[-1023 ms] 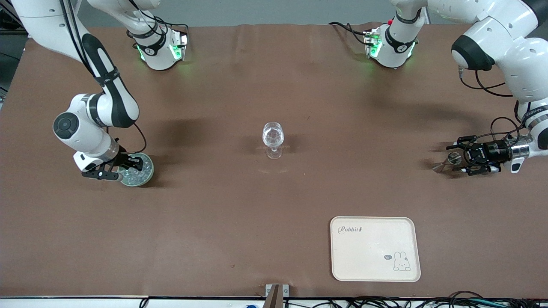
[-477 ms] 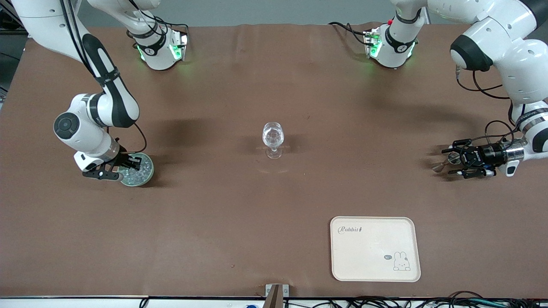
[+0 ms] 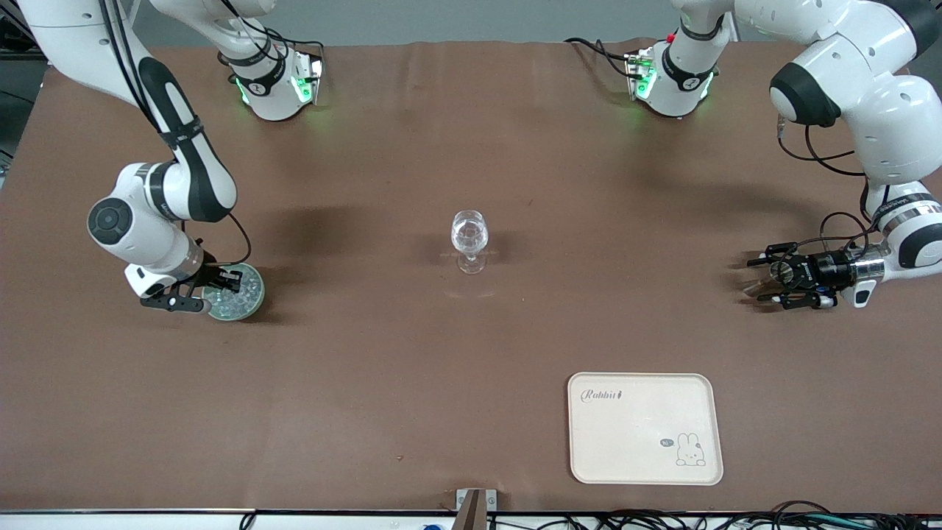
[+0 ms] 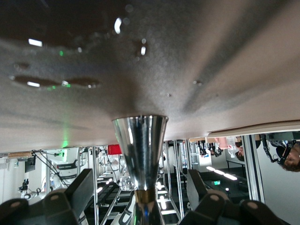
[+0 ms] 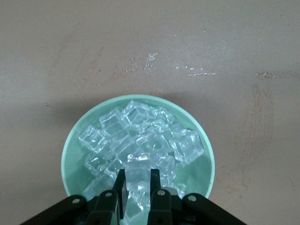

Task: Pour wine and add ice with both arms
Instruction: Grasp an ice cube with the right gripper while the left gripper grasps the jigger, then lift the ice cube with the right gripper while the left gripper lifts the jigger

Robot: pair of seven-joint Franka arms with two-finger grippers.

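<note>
Right gripper (image 5: 138, 191) fingers clamped on ice cube (image 5: 137, 178); left gripper (image 4: 140, 197) fingers wide around jigger (image 4: 140, 145)

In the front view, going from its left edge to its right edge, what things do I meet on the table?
Right pincer shut on an ice cube in the pale green dish → stemmed glass → rabbit tray → metal jigger between the fingers of the left pincer.

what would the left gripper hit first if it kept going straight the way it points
The left gripper, low and level with open fingers either side of the jigger, would meet that jigger almost at once. Past it lies bare table toward the stemmed glass, though depth is unclear.
</note>
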